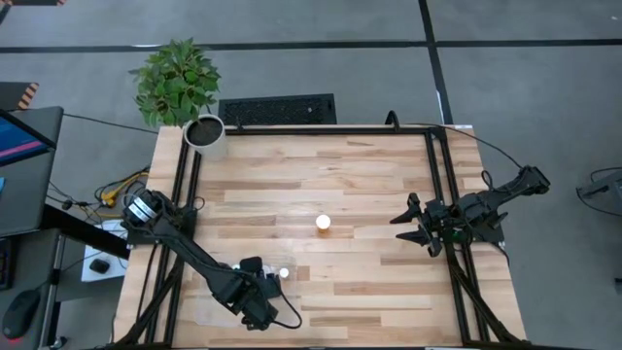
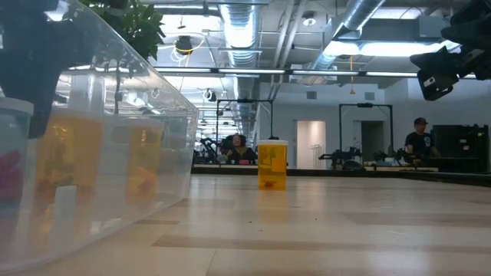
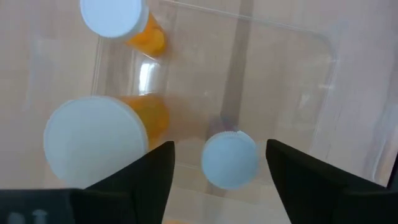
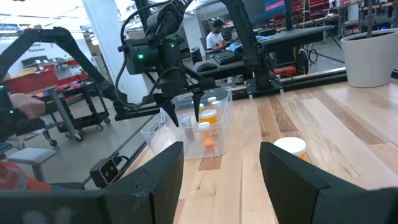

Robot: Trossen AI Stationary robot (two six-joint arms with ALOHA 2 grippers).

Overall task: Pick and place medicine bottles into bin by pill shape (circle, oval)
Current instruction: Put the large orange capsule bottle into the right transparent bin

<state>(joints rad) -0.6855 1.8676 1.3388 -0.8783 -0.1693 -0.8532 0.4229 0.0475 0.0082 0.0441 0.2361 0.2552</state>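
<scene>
A wooden table holds a two-arm robot seen from above. The left gripper hangs over the clear bin at the table's near left corner. Its fingers stand apart and hold nothing; a small white-capped bottle sits upright on the bin floor directly between and below them. Two more bottles stand in the same compartment: a large orange bottle just beside the small one, and another orange bottle a little farther along the wall. From table height, the bin's transparent wall shows orange shapes blurred behind it.

One medicine bottle remains out on the table, upright near the centre, orange with a white cap, well apart from the bin. The right gripper waits near the table's right edge, fingers spread and empty, pointing toward that bottle. A white plant pot sits at the far left corner.

The lone bottle looks light and rigid, likely hard plastic with a smooth, somewhat slippery wall. Being tall, narrow and light, it could tip from a sideways nudge. The soundest hold is probably across the round body just under the cap, with the fingers closing squarely on opposite sides.
</scene>
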